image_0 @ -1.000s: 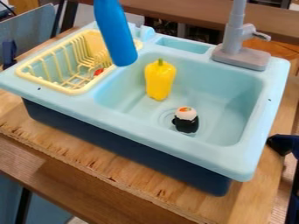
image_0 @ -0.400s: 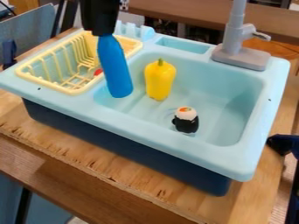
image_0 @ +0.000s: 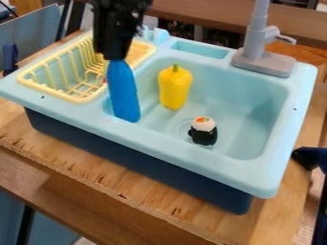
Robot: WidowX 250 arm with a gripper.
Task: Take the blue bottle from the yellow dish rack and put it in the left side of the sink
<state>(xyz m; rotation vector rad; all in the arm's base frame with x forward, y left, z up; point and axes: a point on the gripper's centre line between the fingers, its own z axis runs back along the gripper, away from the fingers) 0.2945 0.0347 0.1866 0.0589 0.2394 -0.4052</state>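
End effector [image_0: 116, 56]: gripping blue toy [image_0: 123, 93]
Sink [image_0: 252, 112]: we've got toy at L end
Release: not done, we judge

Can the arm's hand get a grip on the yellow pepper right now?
Probably not: the hand already holds the blue object. Otherwise the yellow pepper looks open from above.

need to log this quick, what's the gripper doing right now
Gripper: closed on the upper end of the blue object, which hangs down at the left part of the sink basin.
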